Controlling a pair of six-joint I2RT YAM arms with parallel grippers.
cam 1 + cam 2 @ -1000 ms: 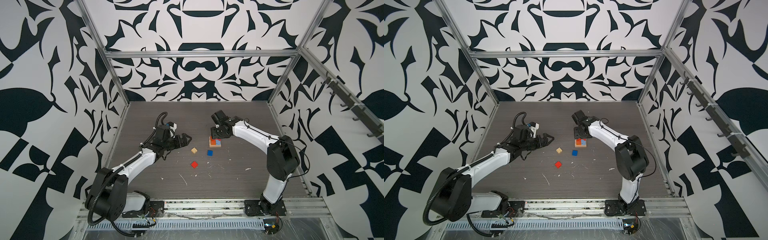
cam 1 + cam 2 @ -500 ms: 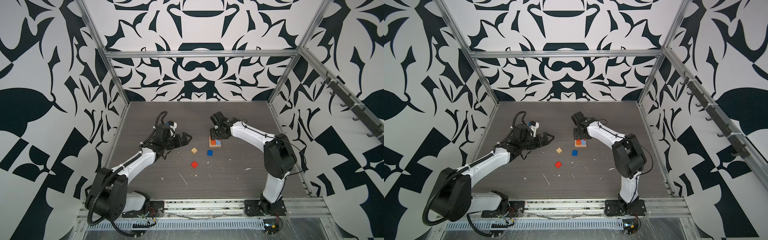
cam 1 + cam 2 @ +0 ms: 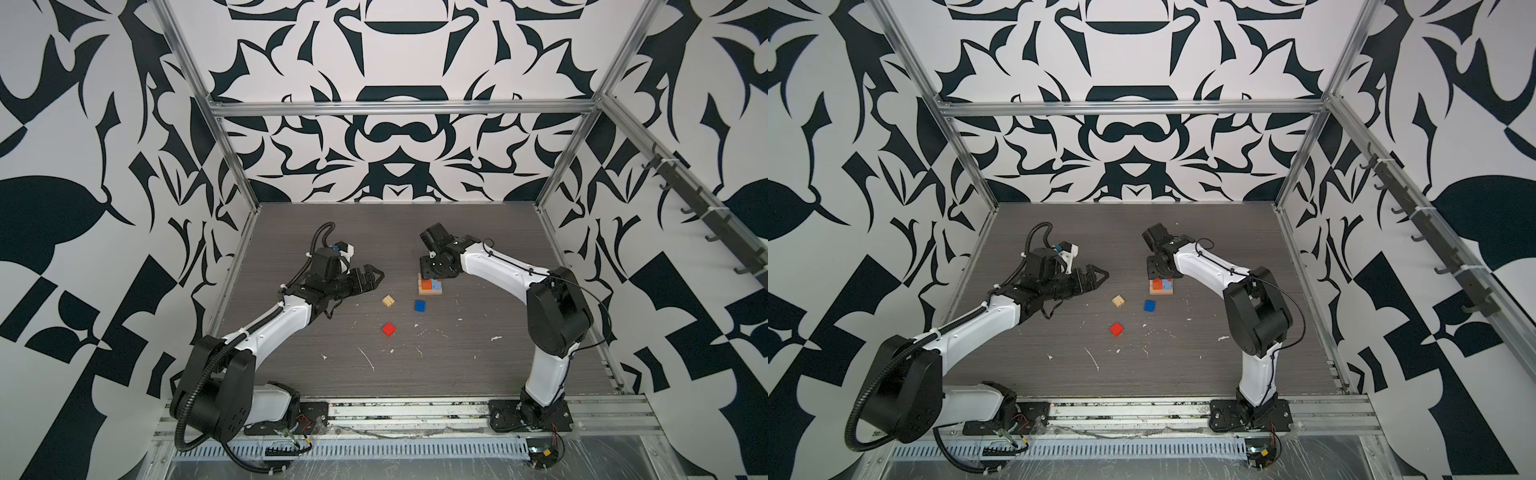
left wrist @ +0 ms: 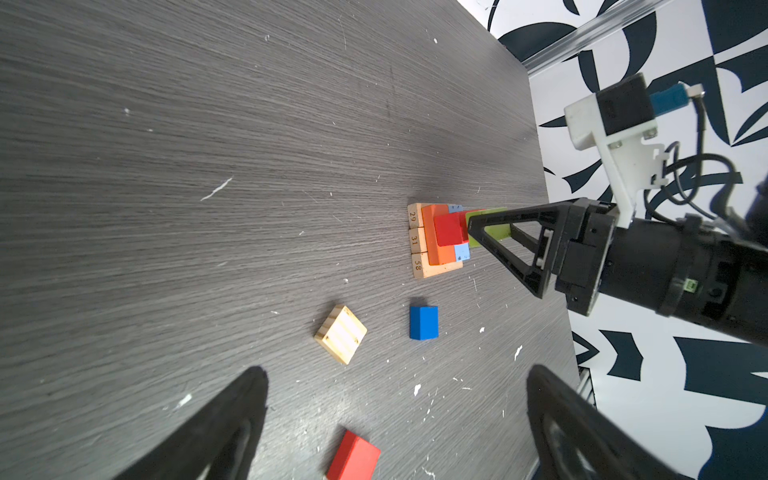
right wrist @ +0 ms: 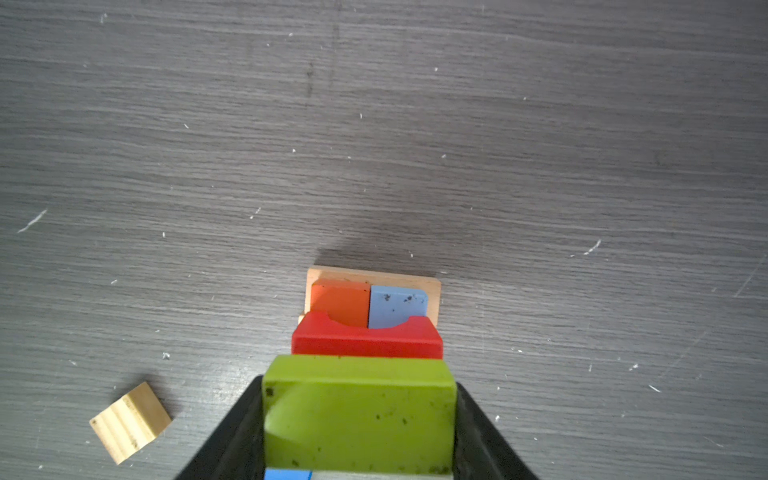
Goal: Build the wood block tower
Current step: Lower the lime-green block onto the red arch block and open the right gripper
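On the left, the left gripper (image 3: 371, 277) hangs above the table (image 3: 478, 374) with its jaws spread fully and nothing between them, pointing toward the loose pieces. Three cubes lie apart from one another near mid-table: a tan cube (image 3: 388, 301), a red cube (image 3: 389, 329) nearer the front edge, and a dark blue cube (image 3: 420, 306). Just beyond the dark blue cube stands the wood block tower (image 3: 429, 286). In the left wrist view it shows a base of tan oblongs (image 4: 417, 239) laid side by side, an orange and light blue layer above them, and a red block (image 5: 368, 340) on top. The right gripper (image 4: 478, 230) is directly over the tower, jaws part-closed on the two opposite side faces of a lime green block (image 5: 359, 411), at or just over the red block. Whether the green block is seated cannot be told. Judgement: the blocks are light, rigid and not fragile. Their painted faces look smooth and may slip in a weak grip. The tiers appear merely stacked, so a sideways nudge could shift them. Each piece is best taken across two parallel flat sides at mid-height and released straight upward.
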